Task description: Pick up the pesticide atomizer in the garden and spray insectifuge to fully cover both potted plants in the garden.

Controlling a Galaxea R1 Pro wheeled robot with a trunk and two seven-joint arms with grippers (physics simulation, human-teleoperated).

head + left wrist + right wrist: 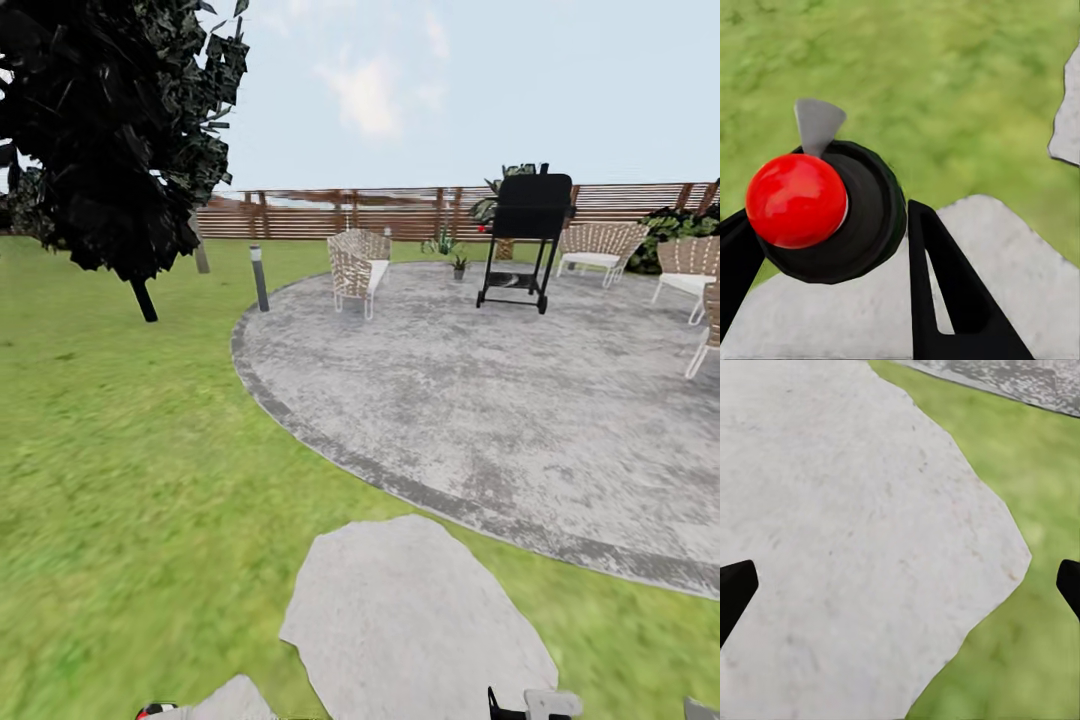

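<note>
The pesticide atomizer (825,214), a black round body capped with a glossy red knob and a grey nozzle, sits clamped in the left gripper (832,262) over a stepping stone (870,315), long axis toward the camera, while the right gripper (900,585) gapes wide above another stone (855,525).

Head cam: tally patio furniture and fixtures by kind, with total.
Wicker chairs: 4 (nearest the lawn, by the fence, two at the right edge)
Black grill: 1
Bollard light: 1
Total: 6
</note>
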